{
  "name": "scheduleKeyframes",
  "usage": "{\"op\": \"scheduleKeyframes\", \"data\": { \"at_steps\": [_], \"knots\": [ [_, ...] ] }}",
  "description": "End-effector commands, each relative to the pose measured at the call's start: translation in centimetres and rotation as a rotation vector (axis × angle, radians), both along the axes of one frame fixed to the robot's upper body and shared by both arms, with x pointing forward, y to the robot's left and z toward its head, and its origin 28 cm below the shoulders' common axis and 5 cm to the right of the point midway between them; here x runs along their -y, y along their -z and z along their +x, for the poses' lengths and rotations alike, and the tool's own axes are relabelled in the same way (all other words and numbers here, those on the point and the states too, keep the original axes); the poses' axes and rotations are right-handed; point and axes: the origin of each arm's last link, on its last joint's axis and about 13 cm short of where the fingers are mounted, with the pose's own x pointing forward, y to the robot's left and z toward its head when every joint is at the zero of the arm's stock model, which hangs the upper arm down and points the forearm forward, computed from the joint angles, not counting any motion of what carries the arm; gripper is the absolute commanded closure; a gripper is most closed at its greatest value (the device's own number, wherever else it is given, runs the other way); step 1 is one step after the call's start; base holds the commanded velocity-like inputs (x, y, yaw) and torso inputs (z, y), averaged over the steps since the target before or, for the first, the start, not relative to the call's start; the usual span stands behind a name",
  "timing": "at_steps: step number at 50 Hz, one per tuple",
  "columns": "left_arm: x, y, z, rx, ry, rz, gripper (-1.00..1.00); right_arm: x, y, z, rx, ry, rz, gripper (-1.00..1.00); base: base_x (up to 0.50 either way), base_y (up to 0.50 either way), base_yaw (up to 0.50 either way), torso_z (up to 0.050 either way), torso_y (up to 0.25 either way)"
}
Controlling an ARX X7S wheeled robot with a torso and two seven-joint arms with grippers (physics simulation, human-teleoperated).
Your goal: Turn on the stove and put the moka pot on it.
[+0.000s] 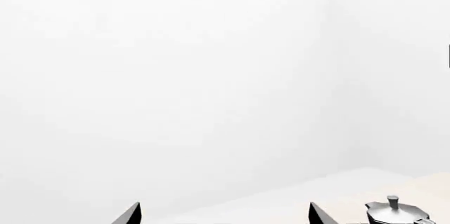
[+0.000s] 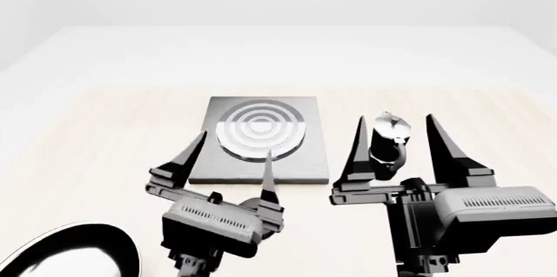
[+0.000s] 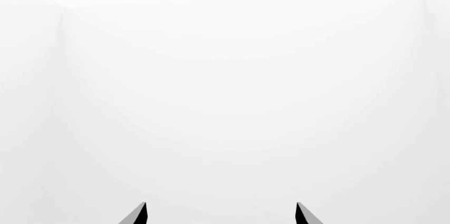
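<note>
Left end effector (image 2: 233,153) and right end effector (image 2: 398,135) both spread wide.

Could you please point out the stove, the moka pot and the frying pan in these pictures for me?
stove (image 2: 261,128): head view, on the raised ring burner.
moka pot (image 2: 384,143): head view, on its black body.
frying pan (image 2: 74,254): head view, on its shiny inner surface at the lower corner.

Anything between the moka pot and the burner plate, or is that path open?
Nothing visible. The moka pot stands on the table just right of the stove, with bare tabletop between them. The burner is unoccupied; the pan sits far off at the near left.
</note>
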Motion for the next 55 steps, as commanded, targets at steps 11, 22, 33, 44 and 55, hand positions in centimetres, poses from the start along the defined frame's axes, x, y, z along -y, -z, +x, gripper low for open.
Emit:
{"op": "scheduleKeyframes", "data": {
  "at_steps": [11, 22, 33, 44, 55],
  "knots": [
    [-3.0, -2.3, -2.9, 0.382, -0.329, 0.043, -1.0, 1.2, 0.6, 0.9, -0.049, 0.07, -0.017, -1.0, 0.0, 0.0, 0.0, 0.0, 0.0],
    [-3.4, -3.3, -4.4, 0.426, -0.311, 0.001, -1.0, 2.5, 1.2, 1.8, -0.159, 0.139, -0.06, -1.0, 0.0, 0.0, 0.0, 0.0, 0.0],
    [-3.7, -4.0, -5.3, 0.455, -0.311, -0.002, -1.0, 3.3, 3.6, 2.7, -0.23, 0.163, -0.079, -1.0, 0.0, 0.0, 0.0, 0.0, 0.0],
    [-3.8, -4.1, -5.6, 0.458, -0.3, -0.004, -1.0, 3.7, 6.0, 3.7, -0.28, 0.167, -0.08, -1.0, 0.0, 0.0, 0.0, 0.0, 0.0],
    [-3.7, -4.2, -5.7, 0.455, -0.297, -0.006, -1.0, 4.1, 8.7, 4.7, -0.344, 0.18, -0.086, -1.0, 0.0, 0.0, 0.0, 0.0, 0.0]
  ]
}}
